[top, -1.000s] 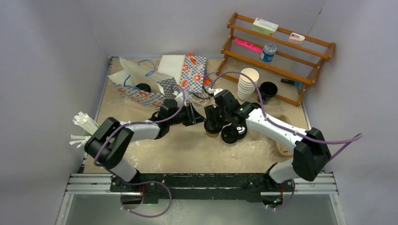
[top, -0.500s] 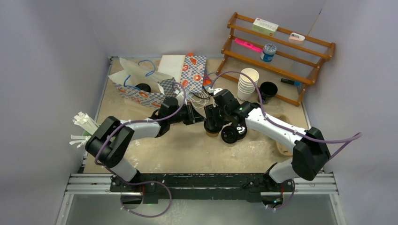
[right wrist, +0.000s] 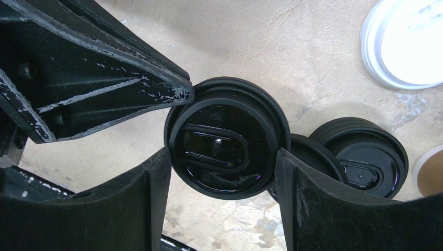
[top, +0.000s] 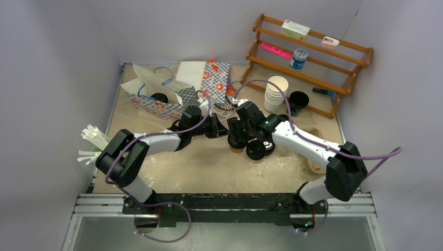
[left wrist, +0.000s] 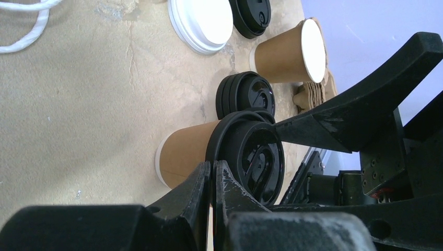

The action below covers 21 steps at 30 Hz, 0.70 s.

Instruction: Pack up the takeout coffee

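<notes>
One takeout coffee (left wrist: 185, 154), a brown paper cup, stands mid-table under a black sip lid (right wrist: 227, 151). In the top view only its base (top: 236, 150) shows below the right arm. My right gripper (right wrist: 223, 151) comes down from above, and its two fingers (right wrist: 156, 198) press the lid's rim from either side. My left gripper (left wrist: 212, 164) reaches in from the left, jaws shut, with its tips at the lid's rim; a pinch on the rim cannot be made out. Both the left gripper (top: 223, 129) and the right gripper (top: 237, 137) meet over the cup.
Loose black lids (top: 257, 150) lie just right of the cup, beside a lidless brown cup (left wrist: 282, 52) and a white lid (left wrist: 203, 21). The patterned paper bag (top: 156, 99) lies at the back left. Stacked white cups (top: 275, 91) and a wooden rack (top: 313, 57) stand at the back right.
The left gripper's jaws have closed, and that arm has edged right toward the cup's lid. The right gripper has stayed in place on the lid.
</notes>
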Each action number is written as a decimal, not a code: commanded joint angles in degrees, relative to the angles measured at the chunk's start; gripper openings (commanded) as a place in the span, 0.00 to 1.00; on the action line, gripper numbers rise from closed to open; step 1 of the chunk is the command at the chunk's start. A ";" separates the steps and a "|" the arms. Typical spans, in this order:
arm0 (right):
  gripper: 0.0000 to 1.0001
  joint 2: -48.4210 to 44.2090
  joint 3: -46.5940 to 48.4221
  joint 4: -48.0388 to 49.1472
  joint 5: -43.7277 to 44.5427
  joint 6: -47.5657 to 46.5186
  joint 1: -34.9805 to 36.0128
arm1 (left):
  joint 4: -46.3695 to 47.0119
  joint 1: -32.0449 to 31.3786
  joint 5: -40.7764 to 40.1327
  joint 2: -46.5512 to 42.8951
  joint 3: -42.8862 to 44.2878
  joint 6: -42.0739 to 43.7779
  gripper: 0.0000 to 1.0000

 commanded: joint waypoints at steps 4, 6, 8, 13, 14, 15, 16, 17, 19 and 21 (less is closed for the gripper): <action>0.46 3.24 -3.00 -5.98 4.59 -0.79 2.87 | -11.67 -4.30 -4.94 4.81 -0.72 5.85 0.06; 0.46 3.58 -2.98 -6.08 4.77 -0.61 3.01 | -12.20 -4.78 -5.28 5.32 -0.82 6.04 0.06; 0.46 3.79 -3.06 -5.99 4.80 -0.54 3.10 | -12.84 -4.79 -5.79 5.44 -0.74 6.20 0.06; 0.46 2.93 -4.02 -5.95 1.12 1.76 3.05 | -16.18 -4.77 -7.89 1.45 1.22 7.44 0.13; 0.46 2.68 -4.25 -5.73 0.18 2.27 3.02 | -17.45 -4.72 -8.87 0.03 2.13 8.12 0.17; 0.46 2.57 -4.40 -5.47 -0.09 2.47 3.01 | -19.04 -4.69 -9.76 -1.53 3.23 8.64 0.21; 0.46 2.52 -4.46 -5.32 -0.28 2.63 3.01 | -20.38 -4.61 -10.68 -3.49 4.23 8.98 0.25; 0.46 2.68 -4.47 -5.10 -0.41 2.73 3.01 | -21.35 -4.51 -11.02 -4.67 5.12 9.11 0.27; 0.46 2.89 -4.33 -4.90 -0.55 2.75 3.01 | -22.53 -4.12 -10.73 -6.67 6.35 8.58 0.30; 0.45 3.08 -4.13 -4.73 -0.57 2.73 3.01 | -23.14 -3.81 -9.36 -8.05 6.68 7.36 0.32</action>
